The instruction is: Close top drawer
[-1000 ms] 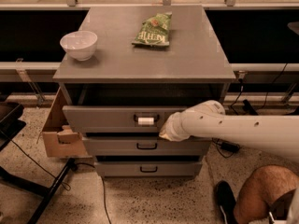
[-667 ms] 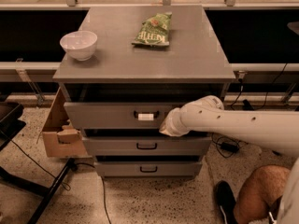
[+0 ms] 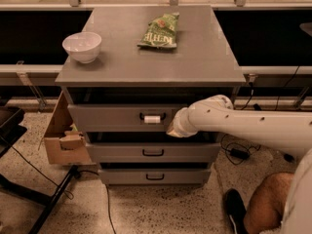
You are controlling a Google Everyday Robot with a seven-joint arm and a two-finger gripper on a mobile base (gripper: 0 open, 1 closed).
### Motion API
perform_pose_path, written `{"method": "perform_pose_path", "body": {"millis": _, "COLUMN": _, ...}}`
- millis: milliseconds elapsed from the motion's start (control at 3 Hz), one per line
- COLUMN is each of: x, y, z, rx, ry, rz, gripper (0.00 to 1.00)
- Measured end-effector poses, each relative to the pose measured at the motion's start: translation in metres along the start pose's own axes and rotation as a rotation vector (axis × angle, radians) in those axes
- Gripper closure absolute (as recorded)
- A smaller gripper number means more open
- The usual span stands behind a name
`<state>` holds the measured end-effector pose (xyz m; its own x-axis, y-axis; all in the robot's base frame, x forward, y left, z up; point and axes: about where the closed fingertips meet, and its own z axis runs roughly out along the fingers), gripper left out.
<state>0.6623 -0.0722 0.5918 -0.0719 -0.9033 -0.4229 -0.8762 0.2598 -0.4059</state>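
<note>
end effector (image 3: pixel 171 129): against the top drawer (image 3: pixel 112 117) front, just right of its white-taped handle (image 3: pixel 152 118); grip state cannot tell | top drawer: uppermost of three, front standing slightly out | tabletop (image 3: pixel 195 57): white bowl (image 3: pixel 82 46) left, green bag (image 3: pixel 158 31) centre-rear

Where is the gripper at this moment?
The gripper is near the middle of the camera view, at the front of the top drawer, just right of its white-taped handle.

Three drawers (image 3: pixel 122 117) (image 3: pixel 122 152) (image 3: pixel 126 176), one bowl (image 3: pixel 82 46), one bag (image 3: pixel 159 31), one gripper (image 3: pixel 172 129)
</note>
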Motion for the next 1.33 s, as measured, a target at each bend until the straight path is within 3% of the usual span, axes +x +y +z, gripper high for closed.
{"method": "perform_pose_path", "body": {"millis": 333, "x": 0.000, "y": 0.000, "z": 0.000, "rx": 0.000, "ry": 0.000, "rz": 0.001, "gripper": 0.62}}
{"method": "perform_pose_path", "body": {"millis": 667, "x": -0.003, "y": 0.017, "z": -0.010, "rx": -0.047, "ry": -0.014, "rz": -0.002, "gripper": 0.65}}
{"method": "perform_pose_path", "body": {"millis": 1000, "x": -0.008, "y": 0.054, "z": -0.037, "rx": -0.155, "ry": -0.030, "rz": -0.030, "gripper": 0.88}}
{"method": "perform_pose_path", "body": {"millis": 1333, "x": -0.025, "y": 0.053, "z": -0.097, "rx": -0.211, "ry": -0.072, "rz": -0.090, "gripper": 1.00}}
